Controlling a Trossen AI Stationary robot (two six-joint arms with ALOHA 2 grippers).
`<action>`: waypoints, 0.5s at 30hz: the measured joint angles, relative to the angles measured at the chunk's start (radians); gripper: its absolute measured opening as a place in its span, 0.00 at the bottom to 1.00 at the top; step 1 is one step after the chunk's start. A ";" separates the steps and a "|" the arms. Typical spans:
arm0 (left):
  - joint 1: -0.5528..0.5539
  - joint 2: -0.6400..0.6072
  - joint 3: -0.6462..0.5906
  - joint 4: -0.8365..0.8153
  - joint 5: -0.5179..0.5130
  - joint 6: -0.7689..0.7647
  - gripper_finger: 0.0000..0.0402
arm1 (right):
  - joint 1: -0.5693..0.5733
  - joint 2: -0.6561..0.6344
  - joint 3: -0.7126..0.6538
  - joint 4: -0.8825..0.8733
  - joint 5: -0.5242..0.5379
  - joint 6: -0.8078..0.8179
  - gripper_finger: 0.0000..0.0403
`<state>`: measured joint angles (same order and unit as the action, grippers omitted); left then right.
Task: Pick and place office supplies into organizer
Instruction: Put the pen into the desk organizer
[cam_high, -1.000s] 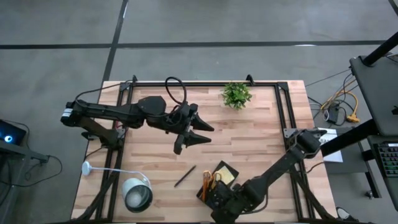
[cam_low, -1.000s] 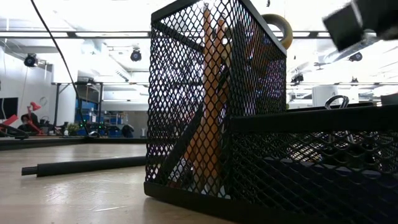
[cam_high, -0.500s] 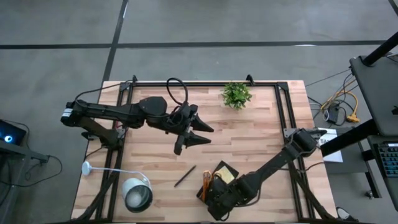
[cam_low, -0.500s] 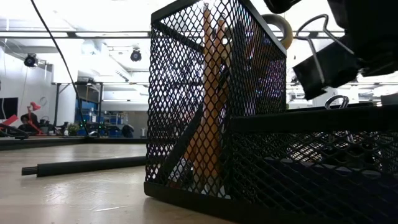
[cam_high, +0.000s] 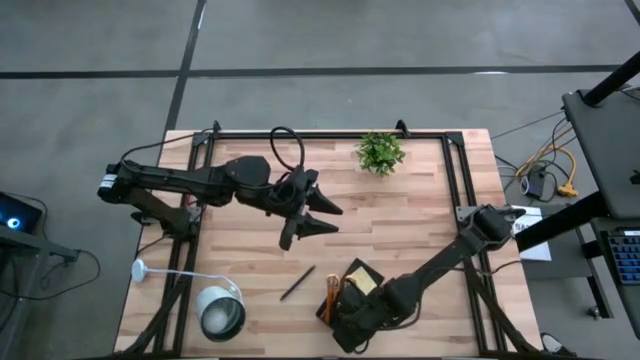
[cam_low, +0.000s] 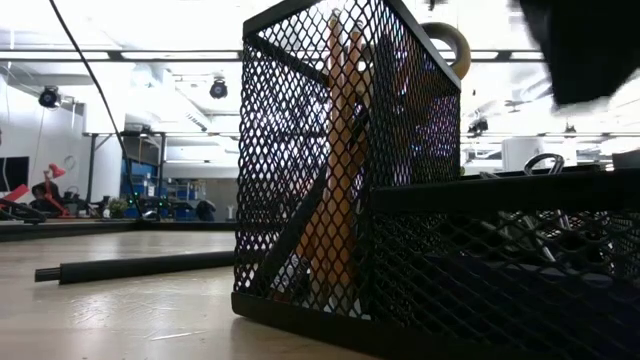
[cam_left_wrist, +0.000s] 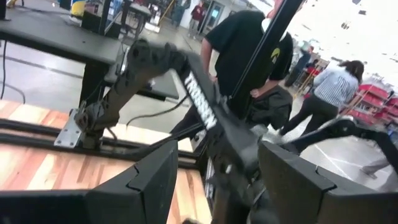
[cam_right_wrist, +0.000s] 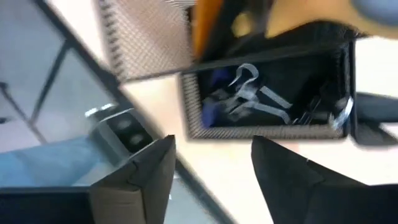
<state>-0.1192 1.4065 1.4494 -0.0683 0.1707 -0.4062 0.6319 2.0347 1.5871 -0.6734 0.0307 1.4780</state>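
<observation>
Hovering over the mesh organizer (cam_high: 348, 292) (black, compartmented), right gripper (cam_right_wrist: 211, 171) gapes empty.

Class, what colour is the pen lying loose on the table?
Black; the pen shows best in the high view.

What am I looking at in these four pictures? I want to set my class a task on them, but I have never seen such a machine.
Two dark robot arms work at a wooden table. One camera looks straight down, one sits at table height, and one rides on each wrist. The left gripper hangs open over mid-table, holding nothing. The right gripper is open above the black mesh organizer, which already holds orange pencils, yellow-handled scissors, binder clips and a yellow sticky-note pad. A black pen lies loose. A small green plant and a round lamp stand by.
</observation>
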 joint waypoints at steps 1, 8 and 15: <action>0.000 0.000 0.000 -0.011 0.000 0.002 0.51 | 0.004 -0.013 0.006 -0.005 0.004 0.001 0.49; 0.002 0.000 0.000 -0.177 0.000 -0.031 0.51 | 0.056 -0.171 0.013 -0.122 0.165 0.107 0.53; 0.001 0.000 0.000 -0.459 -0.012 -0.062 0.51 | 0.109 -0.358 0.012 -0.406 0.399 0.204 0.53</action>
<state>-0.1177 1.4063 1.4494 -0.5276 0.1583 -0.4682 0.7407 1.6762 1.5996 -1.0796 0.4301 1.6818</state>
